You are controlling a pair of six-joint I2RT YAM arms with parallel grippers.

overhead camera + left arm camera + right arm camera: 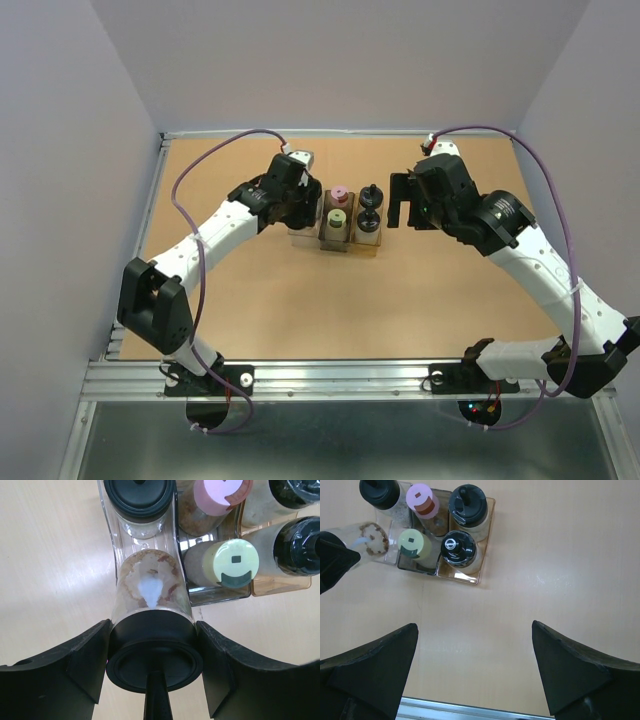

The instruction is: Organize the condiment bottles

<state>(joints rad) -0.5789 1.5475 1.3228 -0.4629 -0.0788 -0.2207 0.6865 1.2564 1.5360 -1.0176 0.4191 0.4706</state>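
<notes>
The clear brownish rack (334,244) stands mid-table. It holds a pink-capped jar (340,193), a yellow-green-capped jar (337,214) and two black-capped jars (372,192) (368,215) on its right. A third black-capped jar (139,497) stands at the far end of the left compartment. My left gripper (152,630) is shut on the cap of another black-capped jar (150,587), tilted with its base at the near end of that compartment. My right gripper (474,630) is open and empty, to the right of the rack (465,577).
Purple cables loop over both arms. The table's raised back edge (340,133) lies behind the rack, and the metal rail (330,375) runs along the front. Grey walls close in on three sides.
</notes>
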